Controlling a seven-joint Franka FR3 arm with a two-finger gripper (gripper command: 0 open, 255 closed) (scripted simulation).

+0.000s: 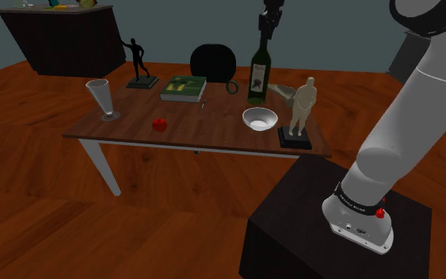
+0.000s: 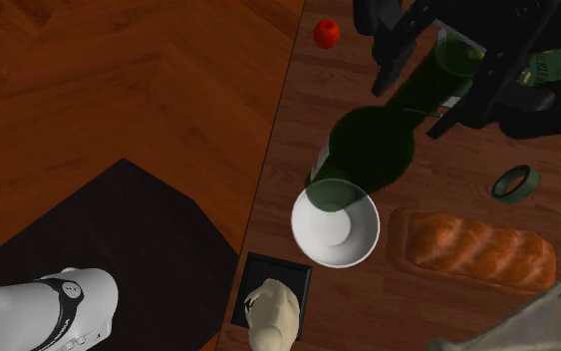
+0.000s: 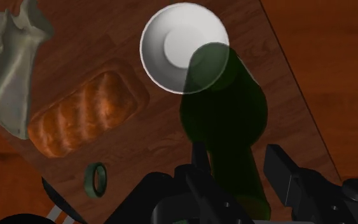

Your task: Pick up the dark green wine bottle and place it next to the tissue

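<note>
Above the desk point(image 1: 209, 119), my gripper point(image 1: 270, 25) is clamped on the neck of the dark green wine bottle point(image 1: 260, 78). In the shoulder view the bottle stands upright between a green book point(image 1: 184, 87) and a pale statuette point(image 1: 303, 105) (the latter on a black base).

In the wrist view my two black fingers point(image 3: 199, 159) flank the neck, one on each side, close against the glass. From there the bottle's base overlaps the rim of a white bowl point(image 3: 171, 44). I cannot tell whether the base touches the desk.

The tissue point(image 3: 9, 63), a pale crumpled sheet, lies well apart from the bottle, and a loaf of bread point(image 3: 85, 114) sits between the bowl and the tissue. A green tape ring point(image 3: 96, 179) lies near the loaf.

In the second exterior view the tissue point(image 2: 537, 319) sits at the lower right corner, just beyond the loaf point(image 2: 477, 249).

Toward the shoulder view's left, a red apple point(image 1: 160, 124) and a clear glass point(image 1: 102, 99) stand on the desk.
</note>
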